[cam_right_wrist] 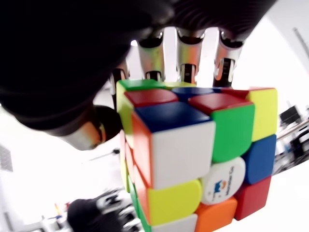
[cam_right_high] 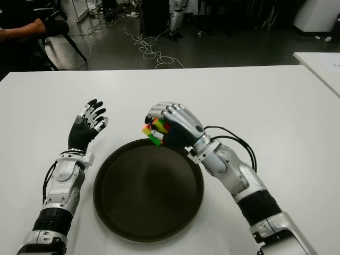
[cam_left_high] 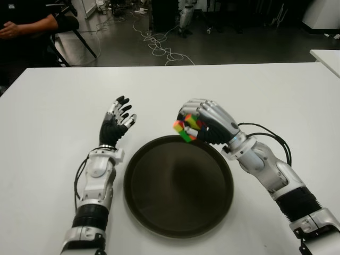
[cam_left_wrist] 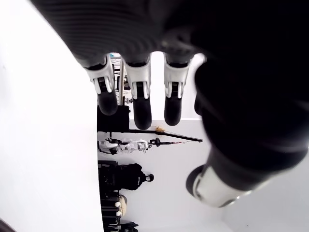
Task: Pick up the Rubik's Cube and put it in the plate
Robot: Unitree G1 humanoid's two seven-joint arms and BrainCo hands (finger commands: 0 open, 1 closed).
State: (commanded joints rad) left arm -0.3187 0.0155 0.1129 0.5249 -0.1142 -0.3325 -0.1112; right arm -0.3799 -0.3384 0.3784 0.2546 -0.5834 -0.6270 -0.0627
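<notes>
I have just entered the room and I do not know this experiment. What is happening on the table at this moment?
A humanoid robot is moving a Rubik's Cube into a dark round plate on a white table. Its right hand grips the cube at the plate's far rim; the cube is not released yet. Its left hand shows to the left of the plate, fingers spread and holding nothing. A person sits beyond the table's far left corner.
</notes>
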